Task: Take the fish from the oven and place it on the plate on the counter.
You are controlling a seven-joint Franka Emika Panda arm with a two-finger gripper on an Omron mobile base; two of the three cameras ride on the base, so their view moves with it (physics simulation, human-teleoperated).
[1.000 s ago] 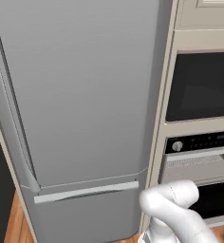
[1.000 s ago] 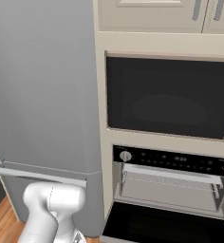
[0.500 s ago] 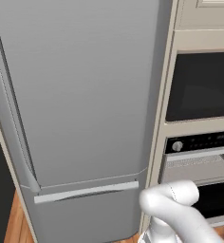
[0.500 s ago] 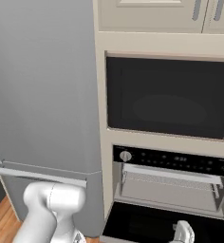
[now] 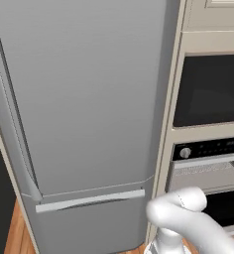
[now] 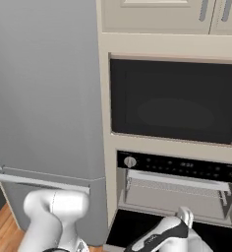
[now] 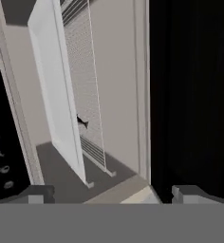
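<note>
A: How does the gripper [image 7: 113, 192] stand?

B: Jaws spread wide, nothing between them. In the hand view one fingertip [image 7: 38, 193] shows at the lower left, the other at the lower right, with bare oven [image 6: 177, 197] interior beyond.

A: And the fish [image 7: 82, 122]?

B: Straight ahead of the gripper, well apart from it, deep inside the oven. Only a small dark shape shows, peeking out from behind the pale rack [image 7: 57, 95], which looks upright because the view is rolled.

A: Where is the hand itself?

B: From the right base view it sits low at the open oven door [image 6: 137, 229], under the black control strip [image 6: 182, 167] and its knob [image 6: 130, 161]
</note>
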